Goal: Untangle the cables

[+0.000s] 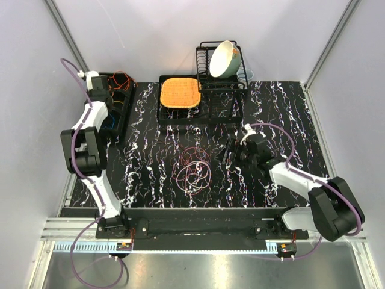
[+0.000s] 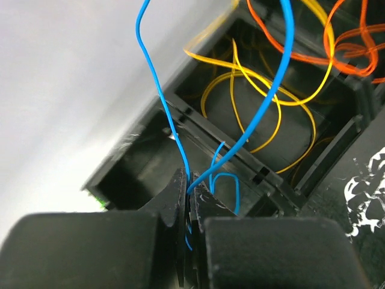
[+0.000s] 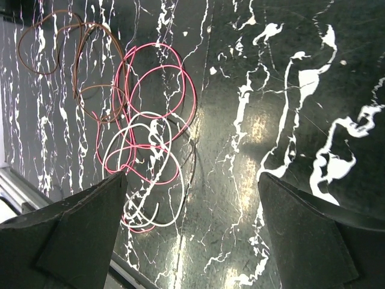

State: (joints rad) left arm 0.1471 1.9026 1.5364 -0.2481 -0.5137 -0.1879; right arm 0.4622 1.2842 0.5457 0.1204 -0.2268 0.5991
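Two cables lie sorted in the black box (image 1: 123, 117): the yellow cable (image 2: 312, 123) in one compartment and the orange cable (image 2: 329, 42) in the compartment next to it. A third one, the blue cable (image 2: 264, 102), is pinched between the fully closed fingers of the left gripper (image 2: 189, 205), which hangs just above the box. This cable runs out over a divider wall, and I cannot tell which compartment it is meant for.

I judge the task to be about half done. Well apart from the box, toward the middle of the table (image 1: 289, 120), a tangle (image 1: 192, 168) is left: a pink cable (image 3: 180, 78), a white cable (image 3: 171, 159) and a brown cable (image 3: 90, 27), crossing each other in several places. On the side of the tangle away from the box, the right gripper (image 3: 191, 176) hovers with its fingers spread wide and holds nothing. The blue cable must be released into the box, and then these three separated.
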